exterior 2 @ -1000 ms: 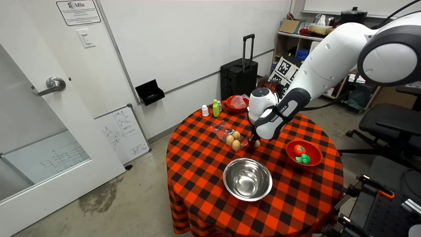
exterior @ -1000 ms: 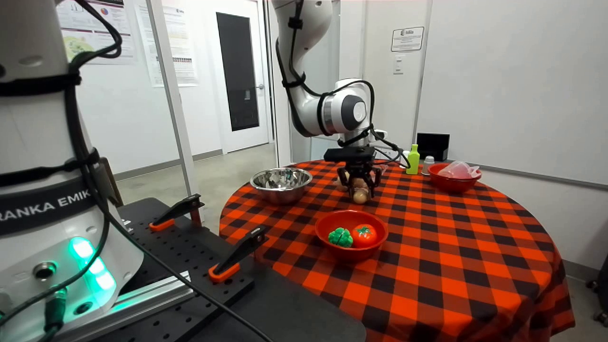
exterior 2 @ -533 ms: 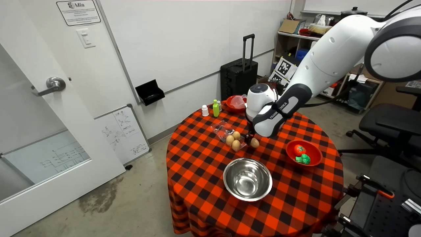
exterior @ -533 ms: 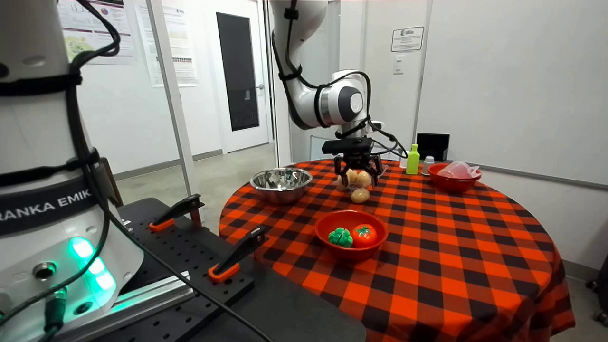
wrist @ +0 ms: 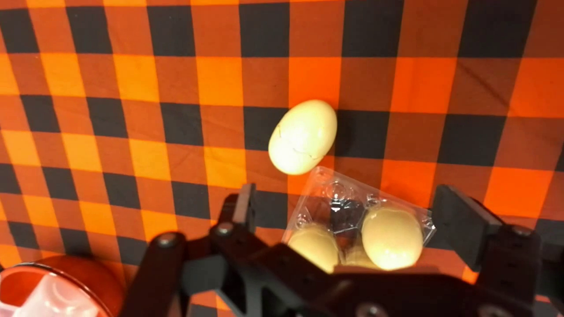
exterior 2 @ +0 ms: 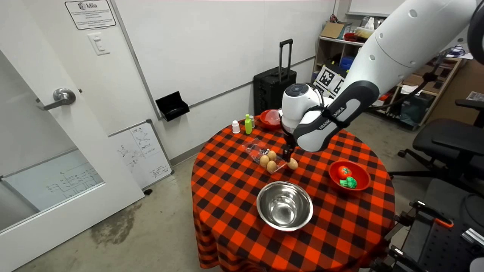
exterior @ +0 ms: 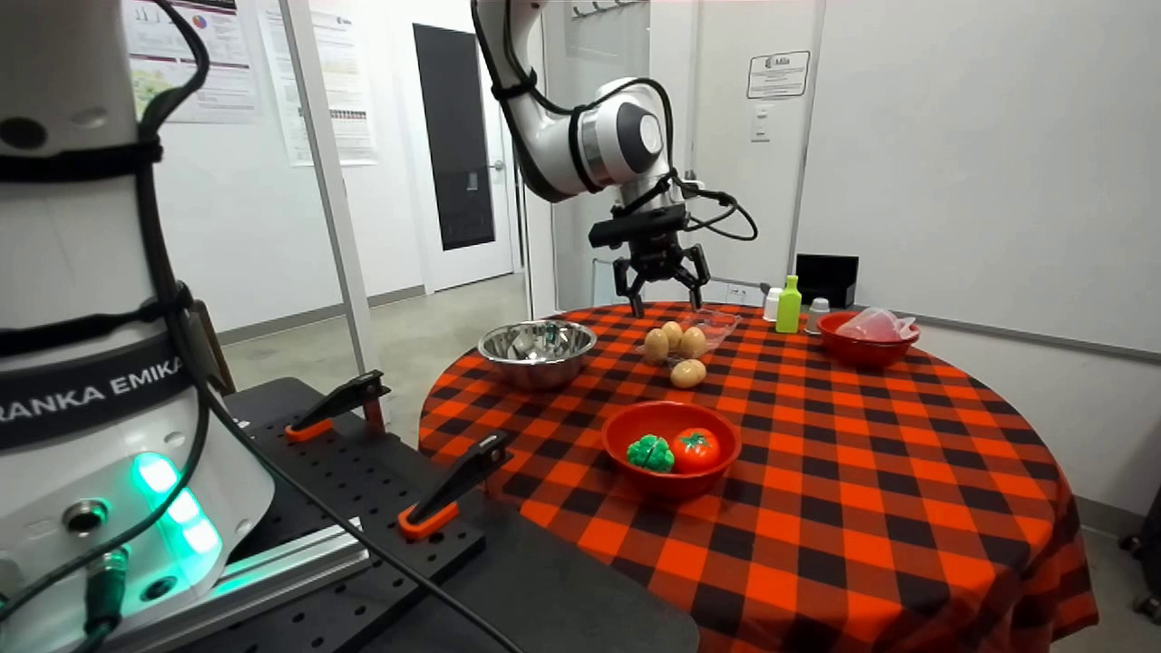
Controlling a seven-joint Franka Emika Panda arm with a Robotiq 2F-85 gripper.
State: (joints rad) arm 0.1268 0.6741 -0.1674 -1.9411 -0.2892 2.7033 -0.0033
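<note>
My gripper (exterior: 667, 310) hangs open above the table, its fingers wide apart with nothing between them. Below and in front of it a pale brown egg (wrist: 302, 137) lies on its side on the checked cloth, fine crack-like lines on its shell. Right beside that egg is a clear plastic carton (wrist: 352, 184), holding three more eggs (exterior 2: 271, 166). Two carton eggs (wrist: 392, 237) show well in the wrist view; the gripper's body hides most of a third. In an exterior view, the loose egg (exterior: 688, 374) sits nearer that camera than the carton.
A steel bowl (exterior: 535, 374) stands beside the eggs. A red bowl (exterior: 671, 487) holds a toy tomato (exterior: 696, 449) and green broccoli (exterior: 650, 453). Farther off are a lime-green bottle (exterior: 788, 307), white shakers (exterior: 817, 313) and another red bowl (exterior: 866, 354) with translucent plastic.
The gripper's fingers stood close around the loose egg a second ago. They have spread, and the arm has risen well above it; the egg stays on the cloth.
</note>
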